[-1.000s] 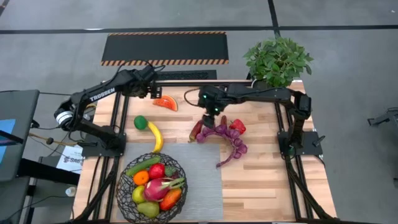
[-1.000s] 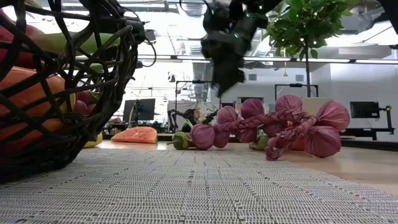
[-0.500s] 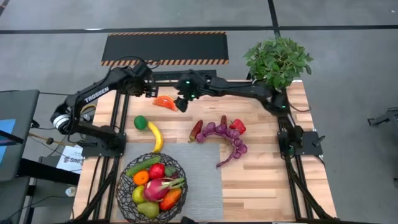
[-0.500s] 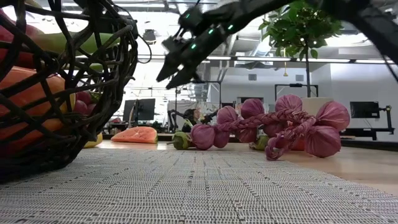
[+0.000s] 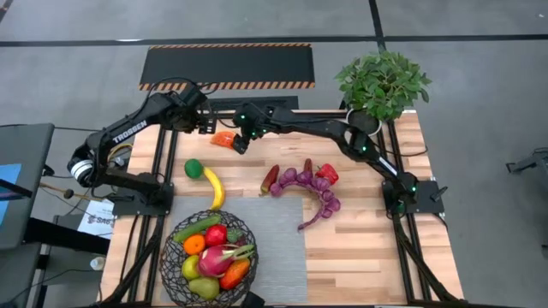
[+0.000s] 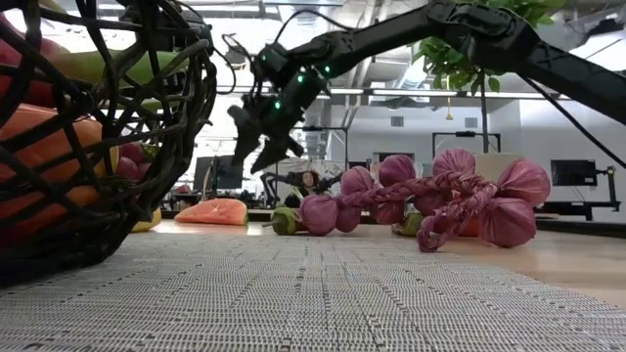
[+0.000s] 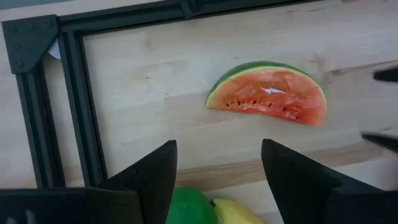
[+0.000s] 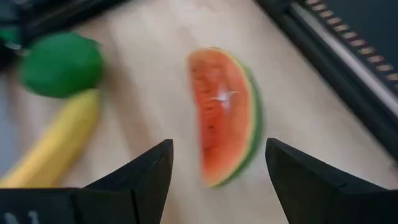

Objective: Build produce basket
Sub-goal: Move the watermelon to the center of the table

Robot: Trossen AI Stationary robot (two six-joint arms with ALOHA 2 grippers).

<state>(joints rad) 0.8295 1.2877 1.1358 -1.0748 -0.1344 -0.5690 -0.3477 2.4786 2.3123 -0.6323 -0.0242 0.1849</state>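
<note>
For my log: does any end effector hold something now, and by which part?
Nothing is held. Right end effector is open above the watermelon slice; left end effector is open too.

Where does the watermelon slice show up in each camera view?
High view: watermelon slice, far side, under the right claw.
Low view: low, left of centre.
Left wrist view: right of centre, flat on wood.
Right wrist view: centre.
Shared landmark: the banana, except in the low view.
</note>
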